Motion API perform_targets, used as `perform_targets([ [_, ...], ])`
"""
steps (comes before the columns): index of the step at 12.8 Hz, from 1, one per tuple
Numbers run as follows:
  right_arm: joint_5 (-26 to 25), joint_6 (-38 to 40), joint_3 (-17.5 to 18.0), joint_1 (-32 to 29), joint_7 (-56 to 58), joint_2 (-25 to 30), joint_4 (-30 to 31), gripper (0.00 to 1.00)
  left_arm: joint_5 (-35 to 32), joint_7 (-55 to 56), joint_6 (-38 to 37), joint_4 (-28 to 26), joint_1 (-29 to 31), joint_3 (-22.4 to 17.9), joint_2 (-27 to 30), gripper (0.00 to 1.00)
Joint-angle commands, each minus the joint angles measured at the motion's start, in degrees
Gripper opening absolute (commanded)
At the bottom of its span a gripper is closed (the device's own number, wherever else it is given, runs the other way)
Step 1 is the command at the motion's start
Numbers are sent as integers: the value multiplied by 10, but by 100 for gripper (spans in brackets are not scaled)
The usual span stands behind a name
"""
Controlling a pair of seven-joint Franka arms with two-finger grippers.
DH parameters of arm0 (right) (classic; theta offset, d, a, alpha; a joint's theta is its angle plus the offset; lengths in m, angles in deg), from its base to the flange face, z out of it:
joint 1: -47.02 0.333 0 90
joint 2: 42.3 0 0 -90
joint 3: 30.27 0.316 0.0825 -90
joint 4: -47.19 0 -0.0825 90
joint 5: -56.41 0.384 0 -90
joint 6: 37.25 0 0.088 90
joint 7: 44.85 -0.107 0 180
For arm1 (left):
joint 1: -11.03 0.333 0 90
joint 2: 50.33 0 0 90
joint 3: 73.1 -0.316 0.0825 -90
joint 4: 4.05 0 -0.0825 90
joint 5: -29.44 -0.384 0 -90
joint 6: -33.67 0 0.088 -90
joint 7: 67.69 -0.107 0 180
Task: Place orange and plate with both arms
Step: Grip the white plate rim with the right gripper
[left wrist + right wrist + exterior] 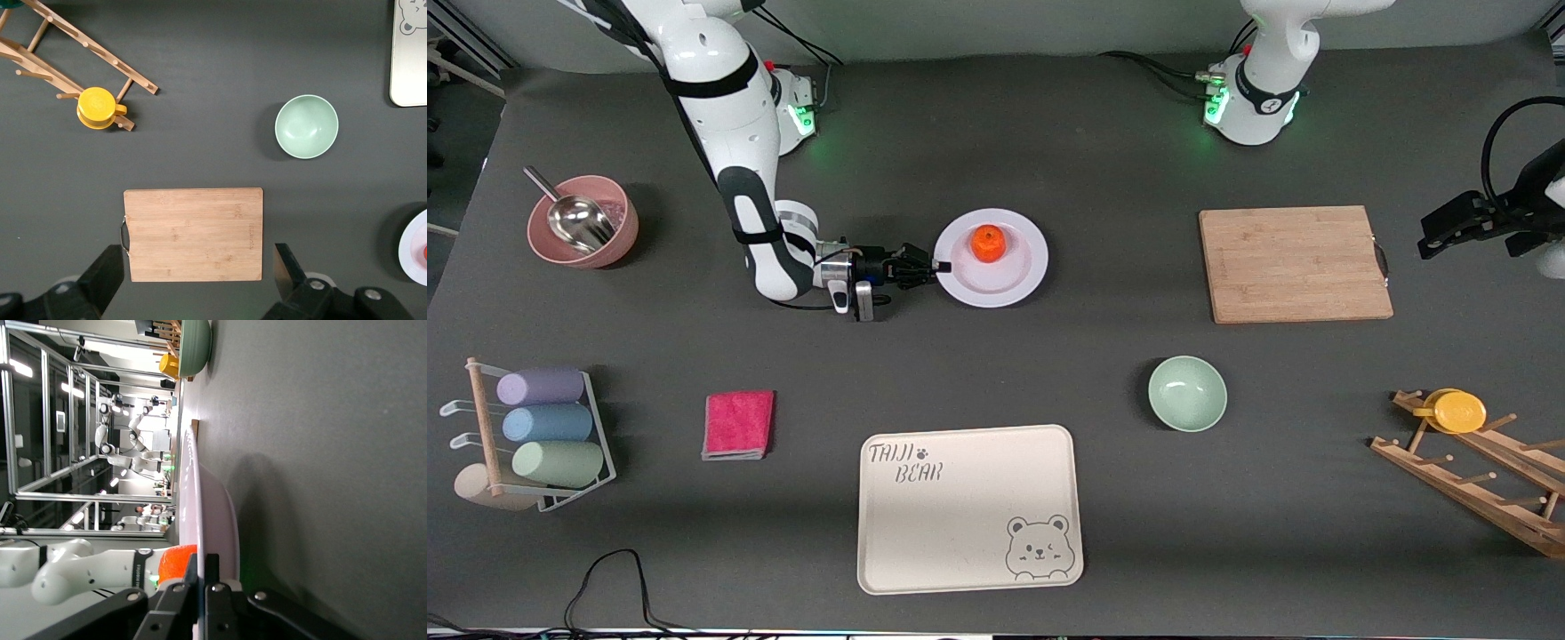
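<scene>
The small dimpled orange fruit (988,243) sits in the glossy round white plate (1014,280), mid-tabletop. The right gripper (940,266) has its jaws pinched on the plate's rim at the right arm's end; in the right wrist view the fruit is only partly hidden. The left gripper (200,267), jaws spread wide and empty, hangs over the rectangular bamboo cutting board (193,233).
</scene>
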Motion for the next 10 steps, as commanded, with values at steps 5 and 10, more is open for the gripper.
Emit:
perform_targets([
  [5, -64, 14, -15, -42, -102, 44, -23, 0, 4, -9, -13, 6, 3, 1, 2, 100],
  [10, -160, 14, -17, -115, -217, 88, -105, 0, 5, -20, -13, 5, 2, 1, 1, 100],
])
